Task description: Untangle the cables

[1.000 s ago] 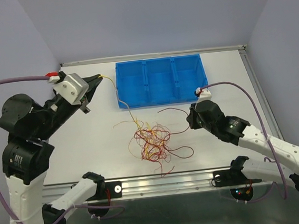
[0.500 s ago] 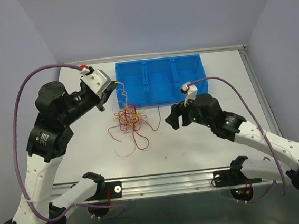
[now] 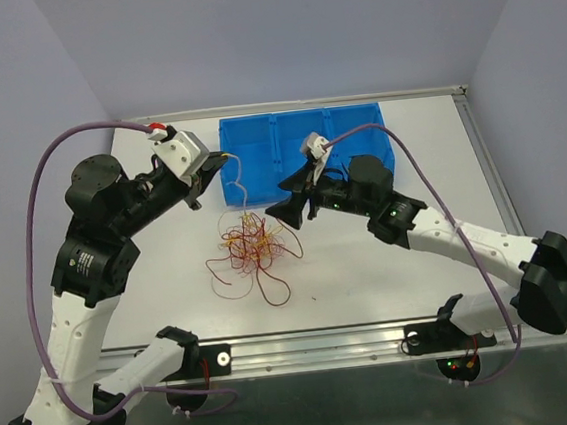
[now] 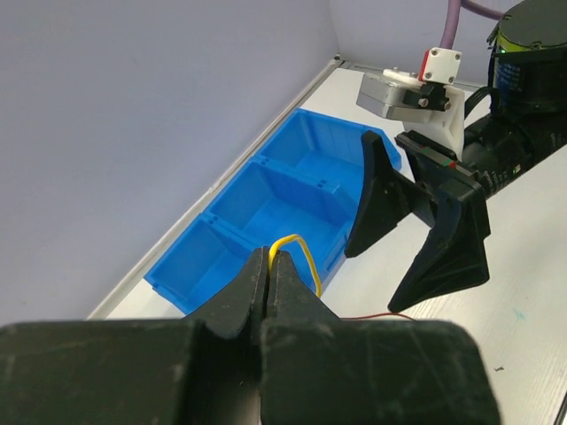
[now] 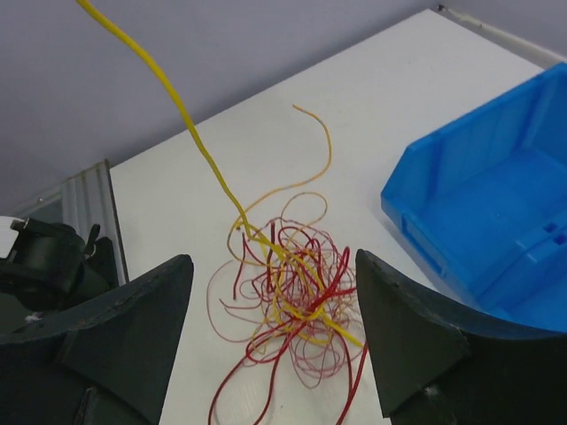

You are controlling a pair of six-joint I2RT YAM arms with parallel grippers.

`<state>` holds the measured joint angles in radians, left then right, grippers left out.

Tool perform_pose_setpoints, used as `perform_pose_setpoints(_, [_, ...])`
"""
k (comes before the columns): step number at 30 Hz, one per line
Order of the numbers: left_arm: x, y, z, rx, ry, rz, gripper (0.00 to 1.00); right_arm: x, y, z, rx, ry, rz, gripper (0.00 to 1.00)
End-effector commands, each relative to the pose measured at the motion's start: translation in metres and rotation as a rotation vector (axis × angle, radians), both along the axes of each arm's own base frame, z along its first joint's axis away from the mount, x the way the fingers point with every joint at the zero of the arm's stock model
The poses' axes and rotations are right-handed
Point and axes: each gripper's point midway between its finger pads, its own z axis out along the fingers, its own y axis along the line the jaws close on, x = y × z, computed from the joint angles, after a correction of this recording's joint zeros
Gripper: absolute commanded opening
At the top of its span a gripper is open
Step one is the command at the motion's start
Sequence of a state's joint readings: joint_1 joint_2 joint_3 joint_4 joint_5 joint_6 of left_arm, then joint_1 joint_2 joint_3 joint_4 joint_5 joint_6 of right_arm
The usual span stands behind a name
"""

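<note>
The cables (image 3: 255, 247) lie as a loose tangle of dark red, orange-pink and yellow strands on the white table, in front of the blue bin (image 3: 306, 182). My left gripper (image 3: 220, 160) is shut on one yellow cable (image 4: 297, 244), which runs from the fingertips (image 4: 276, 262) down into the tangle. My right gripper (image 3: 284, 198) stands open just right of the tangle and above it, holding nothing. In the right wrist view the tangle (image 5: 301, 305) sits between the spread jaws of that gripper (image 5: 270, 266), and the yellow strand (image 5: 190, 133) rises up and to the left.
The blue bin (image 5: 496, 212) has three compartments and stands at the back of the table, close behind both grippers. Purple arm cables (image 3: 48, 165) loop at the left and right. A metal rail (image 3: 316, 345) runs along the table's near edge.
The right gripper has opened and swung left toward the tangle. The left gripper has lowered the yellow cable a little, and the tangle has moved back and left.
</note>
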<state>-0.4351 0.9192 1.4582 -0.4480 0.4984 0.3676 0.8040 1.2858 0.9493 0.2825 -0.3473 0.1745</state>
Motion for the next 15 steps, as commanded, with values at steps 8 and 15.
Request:
perform_pose_setpoints(8, [-0.007,-0.004,0.021,-0.050,-0.060,-0.035,0.00,-0.004,0.057,0.081,0.172,-0.222,0.182,0.65])
perform_pose_setpoints(15, [-0.003,-0.004,0.034,-0.072,-0.062,-0.018,0.00,-0.005,0.079,0.059,0.144,-0.192,0.221,0.47])
